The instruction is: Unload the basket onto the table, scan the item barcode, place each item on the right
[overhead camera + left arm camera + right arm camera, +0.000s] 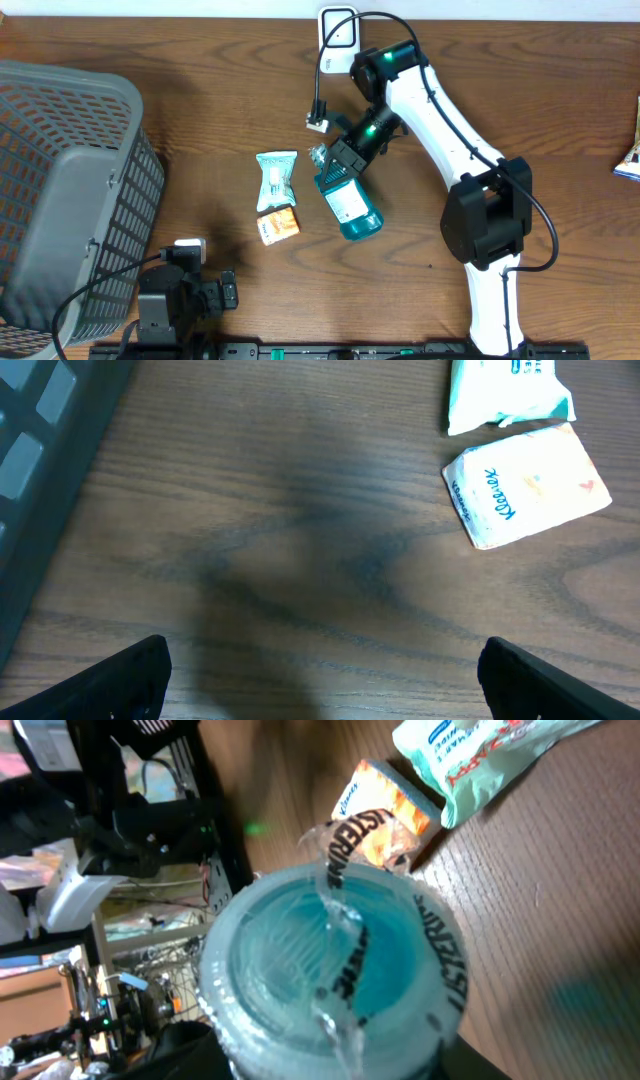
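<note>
Filling the right wrist view, the cap (335,970) of the bottle (350,205) is a ribbed, pale translucent disc. Blue liquid shows through it, and a torn clear seal (340,850) with black lettering curls off its top.

Overhead, the bottle is held tilted at the centre of the frame, above the wood-grain table (200,80). Its white label faces up and its base points to the lower right. The right gripper (343,158) sits at the cap end, partly closed and apparently clamped on the cap. Its fingers are hidden in the wrist view, so how firm the grip is I cannot tell. Holding the narrow, rigid cap leaves the label bare, which probably suits turning the barcode toward a reader. A white device (340,28) at the top centre may be that reader.

Left of the bottle lie a crinkled teal pouch (505,390) and, just below it and nearly touching, a soft tissue pack (525,485).

At the lower left the left gripper (320,680) is spread wide and holds nothing, probably parked clear of the work. A grey plastic lattice basket (60,180) fills the left edge.
</note>
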Robot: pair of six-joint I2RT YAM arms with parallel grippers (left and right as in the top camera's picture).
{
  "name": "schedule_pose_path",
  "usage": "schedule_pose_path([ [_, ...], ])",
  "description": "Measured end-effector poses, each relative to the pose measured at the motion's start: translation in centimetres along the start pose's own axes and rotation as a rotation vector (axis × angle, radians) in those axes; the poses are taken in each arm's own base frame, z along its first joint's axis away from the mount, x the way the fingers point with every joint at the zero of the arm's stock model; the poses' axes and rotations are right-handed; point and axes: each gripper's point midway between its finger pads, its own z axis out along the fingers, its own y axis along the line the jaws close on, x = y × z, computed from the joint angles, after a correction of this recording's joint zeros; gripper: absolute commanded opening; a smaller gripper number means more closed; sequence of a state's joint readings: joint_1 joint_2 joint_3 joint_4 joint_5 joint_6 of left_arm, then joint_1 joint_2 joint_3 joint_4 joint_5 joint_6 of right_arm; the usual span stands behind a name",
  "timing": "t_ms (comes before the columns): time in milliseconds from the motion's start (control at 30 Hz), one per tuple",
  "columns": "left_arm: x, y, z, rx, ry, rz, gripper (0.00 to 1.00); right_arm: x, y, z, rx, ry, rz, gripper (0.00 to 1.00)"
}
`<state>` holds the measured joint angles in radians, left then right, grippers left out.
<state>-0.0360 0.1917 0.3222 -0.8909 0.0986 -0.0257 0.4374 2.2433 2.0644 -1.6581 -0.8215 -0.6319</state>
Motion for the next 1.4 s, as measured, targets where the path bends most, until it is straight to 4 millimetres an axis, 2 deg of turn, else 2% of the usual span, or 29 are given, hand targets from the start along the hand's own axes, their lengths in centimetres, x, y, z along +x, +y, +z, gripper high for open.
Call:
schedule_pose_path([
  [233,0.0,0.0,0.0,0.0,0.0,0.0,0.98,-0.8,1.1,-0.1,-0.064,-0.049,-0.029,0.01],
  [433,0.0,0.0,0.0,0.0,0.0,0.0,0.98,-3.4,3.8,-0.9,-0.217,-0.219,-0.209,0.01],
  [500,0.0,0.0,0.0,0.0,0.0,0.0,0.98,-3.8,4.3,-1.3,-0.25,-0.252,-0.216,0.01],
  [667,0.0,0.0,0.0,0.0,0.0,0.0,0.98,-3.7,4.9,-2.2,-0.298,-0.282,-0.166,0.01],
  [1100,0.0,0.0,0.0,0.0,0.0,0.0,0.98,-4.0,5.3,-2.6,-0.331,-0.308,-0.145,0.01],
  [1267,0.0,0.0,0.0,0.0,0.0,0.0,0.98,-3.9,3.9,-2.2,-0.259,-0.284,-0.188,0.01],
  [1367,0.0,0.0,0.0,0.0,0.0,0.0,0.98,-6.0,0.2,-2.4,-0.09,-0.314,-0.256,0.01],
  [1400,0.0,0.0,0.0,0.0,0.0,0.0,0.98,-7.0,-1.9,-2.8,0.011,-0.323,-0.25,0.01],
])
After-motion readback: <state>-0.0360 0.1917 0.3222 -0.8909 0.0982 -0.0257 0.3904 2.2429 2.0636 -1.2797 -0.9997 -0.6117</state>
